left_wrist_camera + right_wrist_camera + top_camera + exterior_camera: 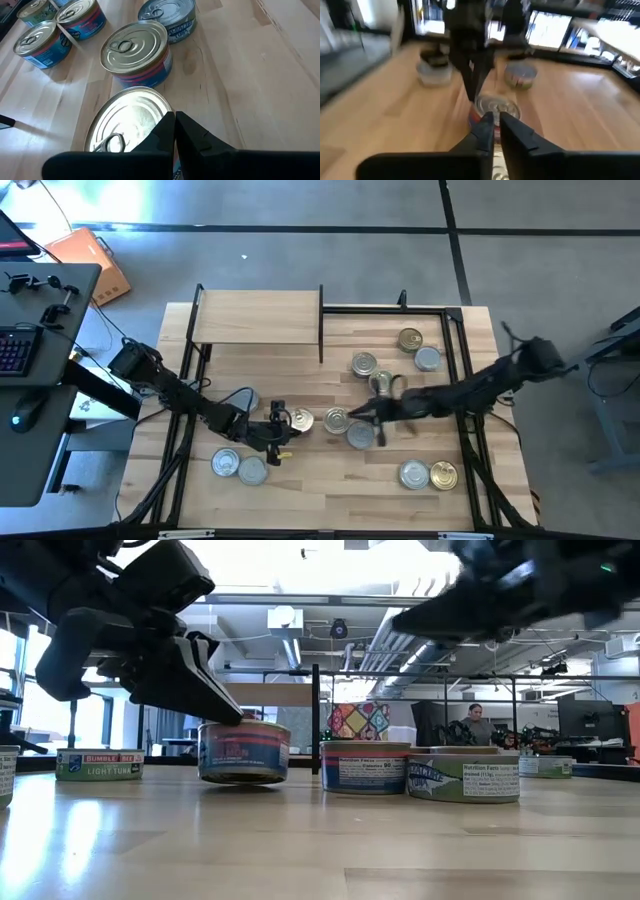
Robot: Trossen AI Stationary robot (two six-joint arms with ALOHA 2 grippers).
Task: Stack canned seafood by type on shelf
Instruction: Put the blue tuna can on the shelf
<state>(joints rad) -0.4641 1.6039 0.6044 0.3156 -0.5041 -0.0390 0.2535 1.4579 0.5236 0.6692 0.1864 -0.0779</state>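
- Starting at the near edge of the bench (330,490), two silver-topped tins (238,467) sit touching each other at the near left, and a silver-topped tin beside a gold-topped tin (443,475) sit at the near right.
- Just beyond the left pair, the left gripper (276,432) hangs low over a silver-topped tin (131,122), its jaws pressed together with no can between them; the tips sit over that tin's lid near its rim.
- In the low view that tin, with a red and blue label (243,752), looks slightly lifted off the wood under the dark fingers.
- Past it in the left wrist view stands another silver-topped can (135,50) with the same red and blue label, then a tin with a blue-grey label (169,17).
- Toward the middle of the bench, the right gripper (372,412) reaches in from the right, just above a tin; its jaws show nearly together and grip nothing.
- Farther back on the right, a silver-topped tin (364,364), another silver one (427,359) and a gold-topped tin (410,339) stand on the wood, the last two right beside each other.
- At the far left, the shelf (258,317), a light-wood board on black uprights, carries no cans.
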